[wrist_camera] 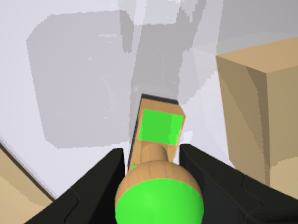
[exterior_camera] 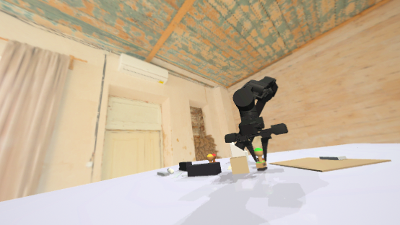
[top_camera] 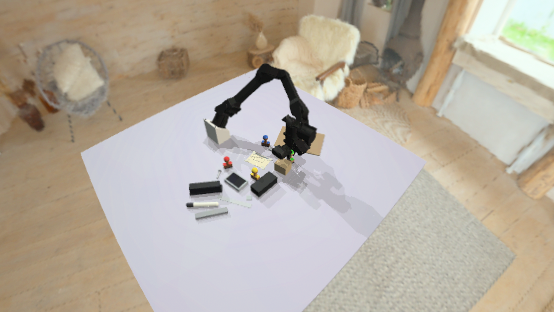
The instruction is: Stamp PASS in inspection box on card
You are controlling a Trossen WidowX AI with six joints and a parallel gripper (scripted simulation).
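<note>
The PASS stamp [top_camera: 292, 152] [exterior_camera: 258, 159] [wrist_camera: 160, 211] has a wooden handle with a green knob and a green label on its base. It stands upright on the table, right beside a small cardboard box [top_camera: 282, 166] [exterior_camera: 240, 165] [wrist_camera: 260, 110]. My gripper [top_camera: 291, 156] [exterior_camera: 258, 153] [wrist_camera: 152, 155] reaches down over it, and its two black fingers are shut on the handle just under the knob. The card [top_camera: 257, 160] lies flat to the left of the box. The dark ink pad [top_camera: 236, 180] lies further front-left, near a yellow-knobbed stamp [top_camera: 255, 173].
A blue-knobbed stamp [top_camera: 265, 139] and a red-knobbed stamp [top_camera: 227, 161] stand near the card. Two black blocks [top_camera: 205, 187] [top_camera: 263, 183] [exterior_camera: 203, 169], a marker [top_camera: 202, 204] and a grey bar [top_camera: 211, 213] lie in front. A flat brown board [top_camera: 315, 145] [exterior_camera: 325, 163] lies behind the gripper.
</note>
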